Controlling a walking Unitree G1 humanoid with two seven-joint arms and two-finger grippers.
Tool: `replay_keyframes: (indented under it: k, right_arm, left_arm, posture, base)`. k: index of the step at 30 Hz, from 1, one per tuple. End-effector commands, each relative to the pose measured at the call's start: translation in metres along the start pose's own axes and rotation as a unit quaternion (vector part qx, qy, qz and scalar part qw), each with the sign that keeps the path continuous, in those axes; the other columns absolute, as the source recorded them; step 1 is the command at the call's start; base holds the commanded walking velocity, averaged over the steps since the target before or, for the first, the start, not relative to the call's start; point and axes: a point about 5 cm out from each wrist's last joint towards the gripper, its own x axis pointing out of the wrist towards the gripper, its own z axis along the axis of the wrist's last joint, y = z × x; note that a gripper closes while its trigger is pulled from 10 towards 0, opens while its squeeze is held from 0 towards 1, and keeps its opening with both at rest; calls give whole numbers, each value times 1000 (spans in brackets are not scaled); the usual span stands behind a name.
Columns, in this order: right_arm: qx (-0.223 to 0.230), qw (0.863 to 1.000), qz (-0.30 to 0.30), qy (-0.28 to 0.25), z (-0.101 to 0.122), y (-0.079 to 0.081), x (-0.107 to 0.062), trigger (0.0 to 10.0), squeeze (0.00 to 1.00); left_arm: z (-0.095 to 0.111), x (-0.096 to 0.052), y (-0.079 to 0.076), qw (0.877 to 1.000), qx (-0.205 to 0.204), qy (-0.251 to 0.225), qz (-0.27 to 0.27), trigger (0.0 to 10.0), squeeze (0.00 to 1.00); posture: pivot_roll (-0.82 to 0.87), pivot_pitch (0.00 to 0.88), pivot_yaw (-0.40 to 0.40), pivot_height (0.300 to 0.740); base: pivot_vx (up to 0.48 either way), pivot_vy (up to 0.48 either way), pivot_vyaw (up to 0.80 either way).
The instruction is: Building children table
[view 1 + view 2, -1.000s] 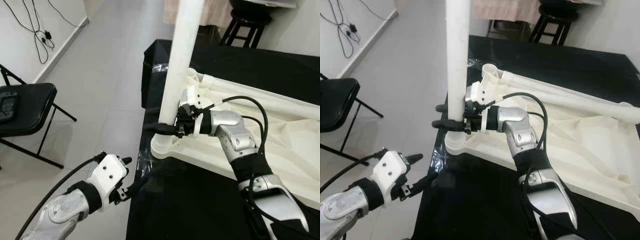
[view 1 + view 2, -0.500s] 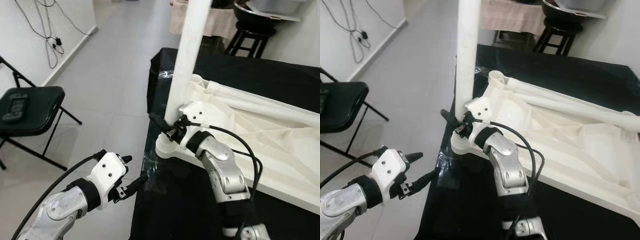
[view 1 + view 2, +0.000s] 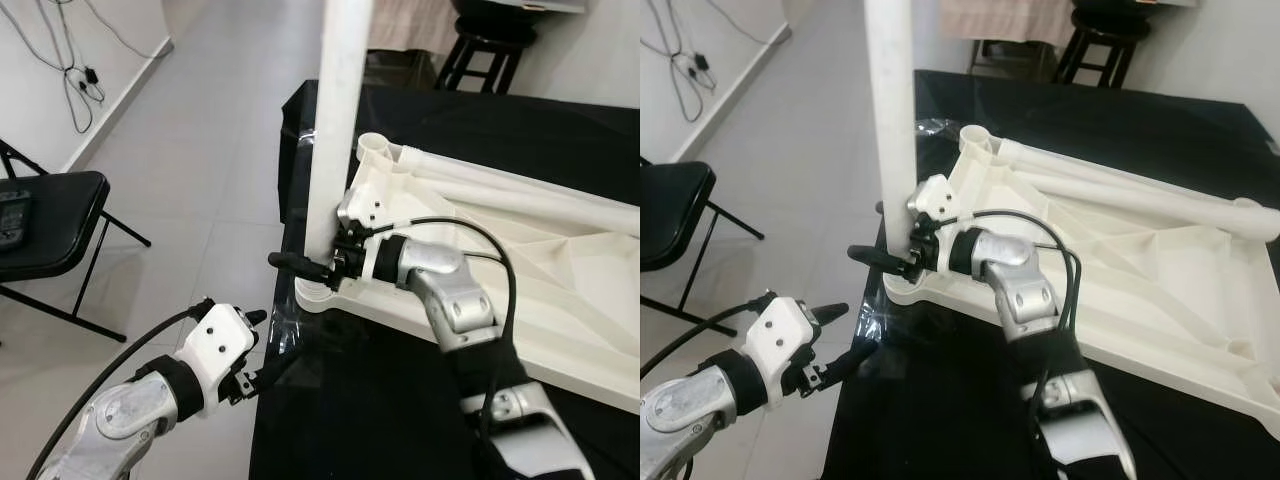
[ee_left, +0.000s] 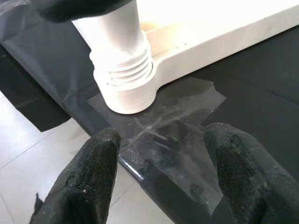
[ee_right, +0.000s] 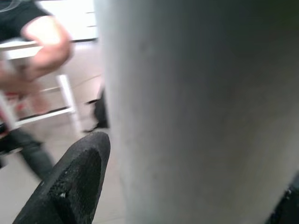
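Note:
A white children's table (image 3: 540, 240) lies upside down on a black-covered table (image 3: 380, 410). One white table leg (image 3: 335, 130) stands upright in its corner socket (image 3: 318, 292), whose threaded collar (image 4: 124, 70) shows in the left wrist view. My right gripper (image 3: 312, 264) is shut on this leg just above the socket, one finger (image 3: 290, 262) poking out past it. The leg (image 5: 201, 112) fills the space between its fingers (image 5: 74, 182). My left gripper (image 3: 262, 346) hangs open at the table's near left corner, its fingers (image 4: 88, 182) apart, holding nothing.
A black folding chair (image 3: 50, 215) stands on the tiled floor to the left. A dark stool (image 3: 490, 50) is beyond the table. Cables (image 3: 60, 50) hang on the left wall. Clear tape (image 4: 159, 130) covers the table corner. A person's leg (image 5: 46, 42) shows behind the table leg.
The head view has shifted. My right forearm has swung around the leg's base while its fingers stay about the leg. The left gripper has hardly moved.

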Motion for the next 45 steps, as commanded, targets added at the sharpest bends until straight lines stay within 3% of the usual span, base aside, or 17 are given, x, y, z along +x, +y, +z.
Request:
replay_keyframes:
  k: [1, 5, 6, 7, 8, 9, 11, 22, 25, 30, 31, 32, 38, 39, 40, 41, 45]
  right_arm:
    - [1, 997, 72, 10, -3, 7, 11, 10000, 0]
    - [1, 995, 102, 16, -1, 5, 13, 10000, 0]
    - [3, 994, 107, 19, 0, 2, 13, 10000, 0]
    - [5, 994, 105, 20, 1, -1, 13, 10000, 0]
    - [5, 994, 105, 20, 1, -1, 13, 10000, 0]
    - [8, 994, 109, 22, 0, -3, 12, 2706, 0]
    - [17, 993, 110, 23, -2, -4, 9, 0, 0]
    - [56, 994, -48, 75, -44, -4, -42, 0, 0]
    - [181, 878, -413, 161, -98, 45, -69, 0, 0]
    - [214, 853, -442, 178, -106, 67, -81, 0, 0]
    - [211, 851, -444, 186, -105, 67, -86, 0, 0]
    - [194, 853, -443, 195, -103, 62, -93, 0, 0]
    - [171, 851, -448, 213, -97, 42, -103, 0, 0]
    - [154, 856, -444, 216, -91, 28, -104, 10000, 0]
    - [154, 856, -444, 216, -91, 28, -104, 10000, 0]
    - [142, 867, -435, 197, -75, 13, -100, 10000, 745]
    - [125, 909, -367, 153, -57, 1, -90, 10000, 1000]
  left_arm:
    - [-3, -3, -1, 1000, -2, 11, 0, 10000, 0]
    - [-3, -4, -1, 1000, -2, 11, 2, 10000, 0]
    - [-3, -5, -1, 1000, -4, 11, 3, 7020, 0]
    - [-3, -6, -1, 1000, -11, 10, 3, 0, 0]
    - [-3, -6, -1, 1000, -11, 10, 3, 0, 0]
    - [-3, -8, -2, 1000, -14, 11, 1, 0, 0]
    - [-3, -9, -3, 1000, -15, 11, -1, 0, 0]
    - [-4, -14, -2, 1000, -15, 18, 0, 0, 0]
    - [-3, -22, 9, 999, 1, 25, 27, 0, 0]
    - [-3, -24, 14, 999, 6, 26, 36, 0, 0]
    - [-3, -25, 16, 999, 9, 27, 42, 2039, 0]
    - [-3, -23, 19, 999, 12, 25, 46, 10000, 0]
    - [1, -20, 25, 998, 15, 12, 61, 10000, 0]
    - [1, -21, 25, 998, 14, 12, 66, 10000, 0]
    - [1, -21, 25, 998, 14, 12, 66, 10000, 0]
    - [-1, -22, 24, 998, 10, 11, 66, 10000, 0]
    - [0, -20, 21, 998, 6, 6, 60, 10000, 0]
  posture:
    - [124, 188, -116, 740]
    - [130, 190, -117, 740]
    - [135, 192, -116, 740]
    - [136, 192, -115, 740]
    - [136, 192, -115, 740]
    - [144, 194, -114, 740]
    - [143, 194, -116, 740]
    - [124, 211, -121, 740]
    - [134, 226, -118, 740]
    - [131, 228, -107, 740]
    - [105, 212, -94, 740]
    - [107, 212, -95, 740]
    - [112, 206, -103, 740]
    - [116, 201, -105, 740]
    - [116, 201, -105, 740]
    - [116, 197, -106, 740]
    - [119, 195, -105, 740]
  base:
    - [0, 0, 0]
    - [0, 0, 0]
    - [0, 0, 0]
    - [0, 0, 0]
    - [0, 0, 0]
    - [0, 0, 0]
    - [0, 0, 0]
    - [0, 0, 0]
    - [0, 0, 0]
    - [0, 0, 0]
    - [0, 0, 0]
    - [0, 0, 0]
    - [0, 0, 0]
    - [0, 0, 0]
    - [0, 0, 0]
    - [0, 0, 0]
    - [0, 0, 0]
